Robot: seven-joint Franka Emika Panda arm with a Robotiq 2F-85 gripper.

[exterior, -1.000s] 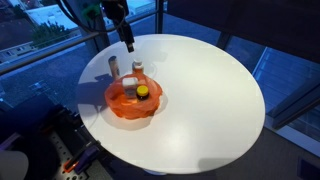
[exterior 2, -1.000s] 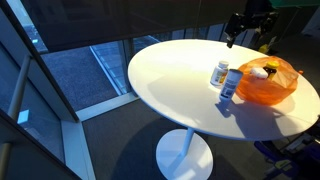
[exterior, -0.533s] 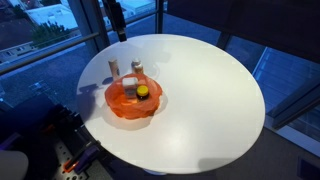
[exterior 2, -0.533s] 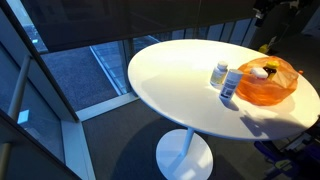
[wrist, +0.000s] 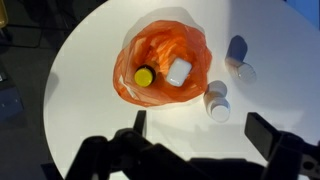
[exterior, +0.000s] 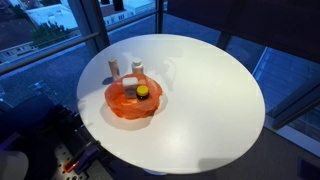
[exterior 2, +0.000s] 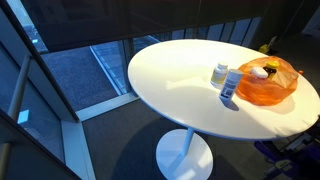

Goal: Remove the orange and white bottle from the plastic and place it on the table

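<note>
Judging by how things lie, you are at the end of the job. The orange and white bottle (exterior: pixel 137 68) stands upright on the counter (exterior: pixel 210 90), just beside the plastic bag (exterior: pixel 116 108) and outside its rim. The pale bottle (exterior: pixel 113 67) is near it. Your tool (wrist: pixel 200 128) hangs high over the scene in the wrist view, its fingers spread wide with nothing between them.

If that reading is right, the next move asks little of you: hold the tool clear of the two standing bottles and do not nudge them.

Check one thing first. A white-capped item (wrist: pixel 179 70) sits in the bag next to the yellow-topped item (wrist: pixel 145 76). From above only its cap shows, and the red plastic tints everything inside, so you cannot tell the colour of its body.

The wrist view gives you only two white caps on the counter, so which bottle is which is hard to say there. Only the first exterior view shows the tool, and just its fingertips.
</note>
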